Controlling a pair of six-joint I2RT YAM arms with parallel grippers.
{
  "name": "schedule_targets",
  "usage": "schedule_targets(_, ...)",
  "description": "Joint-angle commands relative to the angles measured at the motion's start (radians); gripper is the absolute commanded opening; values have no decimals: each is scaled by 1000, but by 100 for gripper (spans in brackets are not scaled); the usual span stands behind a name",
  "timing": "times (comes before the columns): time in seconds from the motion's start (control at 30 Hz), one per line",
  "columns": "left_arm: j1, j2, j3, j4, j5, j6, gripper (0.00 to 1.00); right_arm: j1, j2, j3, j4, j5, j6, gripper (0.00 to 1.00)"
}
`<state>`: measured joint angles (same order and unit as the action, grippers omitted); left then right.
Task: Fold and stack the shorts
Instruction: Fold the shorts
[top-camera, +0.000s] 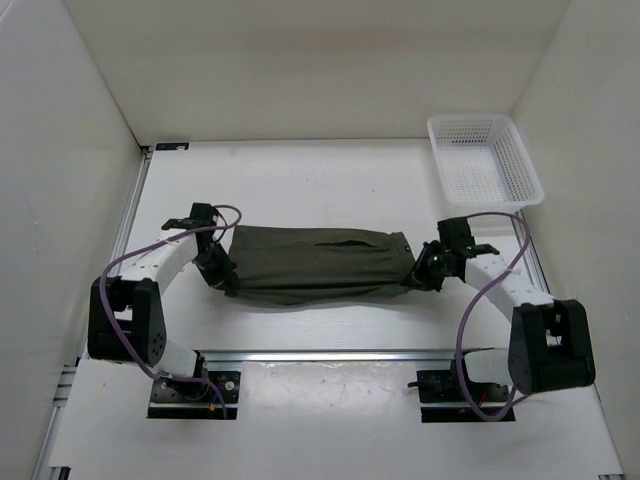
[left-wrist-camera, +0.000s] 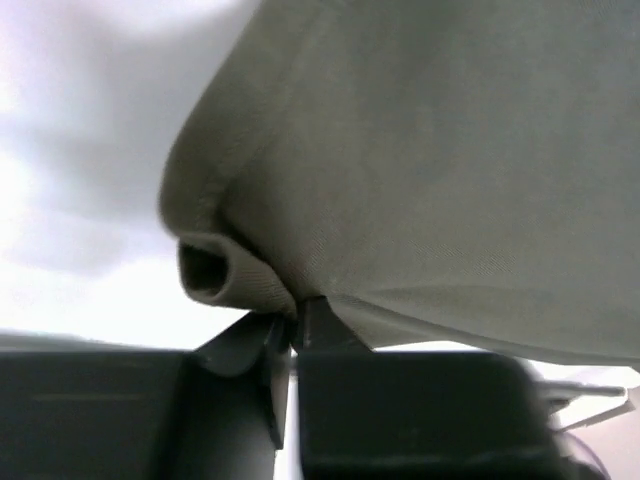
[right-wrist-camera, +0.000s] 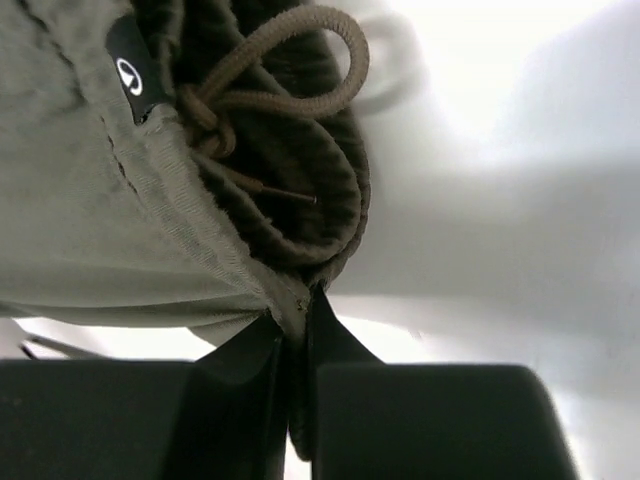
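- Your left gripper (top-camera: 224, 277) and right gripper (top-camera: 417, 274) each pinch an end of the shorts (top-camera: 315, 264), stretched over the white table (top-camera: 300, 180).
- White walls (top-camera: 300, 60) enclose it; basket (top-camera: 483, 160) in far-right corner.

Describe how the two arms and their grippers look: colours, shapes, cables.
The left arm and right arm match: white link shells between bulky black joint housings. A thin lavender cable loops loosely along each. The left gripper and right gripper are matte black, each with two flat, wedge-shaped fingers tapering to narrow tips. No markings are legible on them.
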<state>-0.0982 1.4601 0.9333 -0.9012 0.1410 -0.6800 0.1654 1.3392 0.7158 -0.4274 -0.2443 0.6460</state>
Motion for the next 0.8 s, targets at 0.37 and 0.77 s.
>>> schedule_targets(0.37,-54,23,243,-111,-144,42,87,26,-91,14,-159,154,-95,100)
schedule_targets(0.77,-54,72,286,-93,-110,42,87,88,270,103,45,-10,-147,48)
